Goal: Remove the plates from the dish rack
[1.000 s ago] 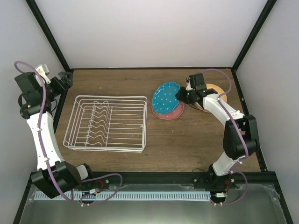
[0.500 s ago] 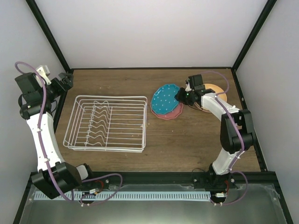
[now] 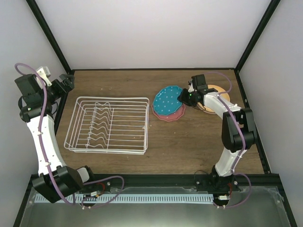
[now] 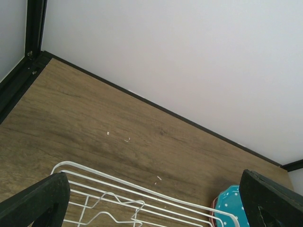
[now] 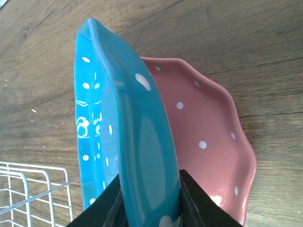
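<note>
The right tool [image 3: 184,98] is clamped on the rim of the white-dotted teal-blue plate [image 3: 167,100]. In the right wrist view its two black fingers [image 5: 198,204] press either side of that rim. The plate stands tilted on edge over the white-dotted salmon-red plate [image 5: 208,137], which lies flat on the counter [image 3: 189,142]; whether the two plates touch cannot be told. From above, the teal plate covers most of the salmon one, and only the near rim of the lower plate shows. Both sit near the right end of the dish rack [image 3: 110,124], outside it. The orange-yellow plate [image 3: 220,89] lies flat further right, near the back right corner, partly hidden by the right arm.

The left tool [image 3: 66,82] hangs over the back left corner of the counter, beyond the rack's far left corner. Its fingers [image 4: 33,203] are spread wide, with nothing between them.

The counter is dark brown wood with a lengthwise grain, and a few pale specks [image 4: 127,139] lie on it behind the rack. A black frame edges it, and plain pale walls [image 3: 151,33] close it in at the back and both sides. Purple cables [image 3: 43,113] loop along both white arms
</note>
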Tool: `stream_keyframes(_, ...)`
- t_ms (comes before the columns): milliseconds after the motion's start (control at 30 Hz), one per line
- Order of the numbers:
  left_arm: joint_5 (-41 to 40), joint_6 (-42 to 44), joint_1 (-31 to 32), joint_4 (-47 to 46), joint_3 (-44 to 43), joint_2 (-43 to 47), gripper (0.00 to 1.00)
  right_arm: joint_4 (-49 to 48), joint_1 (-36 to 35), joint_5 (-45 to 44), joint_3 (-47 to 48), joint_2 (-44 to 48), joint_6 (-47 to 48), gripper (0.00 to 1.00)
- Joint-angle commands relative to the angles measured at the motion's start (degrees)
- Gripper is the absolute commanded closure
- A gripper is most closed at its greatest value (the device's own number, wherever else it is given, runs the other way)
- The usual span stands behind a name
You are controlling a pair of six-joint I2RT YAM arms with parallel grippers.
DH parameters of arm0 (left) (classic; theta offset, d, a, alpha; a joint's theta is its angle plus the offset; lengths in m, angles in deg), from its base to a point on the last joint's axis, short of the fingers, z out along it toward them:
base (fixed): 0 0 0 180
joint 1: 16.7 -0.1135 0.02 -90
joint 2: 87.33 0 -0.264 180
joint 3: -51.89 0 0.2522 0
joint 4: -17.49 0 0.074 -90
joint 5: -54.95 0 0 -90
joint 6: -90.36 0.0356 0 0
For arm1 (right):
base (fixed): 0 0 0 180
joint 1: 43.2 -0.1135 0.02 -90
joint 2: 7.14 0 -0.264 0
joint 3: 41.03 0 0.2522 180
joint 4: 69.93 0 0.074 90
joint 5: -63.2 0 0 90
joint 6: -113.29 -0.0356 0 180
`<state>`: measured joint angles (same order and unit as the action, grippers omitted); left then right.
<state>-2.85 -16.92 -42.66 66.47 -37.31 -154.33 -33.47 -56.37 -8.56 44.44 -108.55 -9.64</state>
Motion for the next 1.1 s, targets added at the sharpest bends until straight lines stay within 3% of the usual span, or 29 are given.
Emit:
stream_keyframes(0, 0.58, 0.75, -0.19, -0.11, -0.76, 1.03, 0.0, 4.69, -0.19, -1.92, 1.96, -3.36, 2.96, 0.75)
stream_keyframes(1067, 1.1, 0.15, -0.2, -0.42, 0.38, 2.02, 0.0, 10.95, -0.1, -4.71, 0.66, -9.47, 6.27, 0.74)
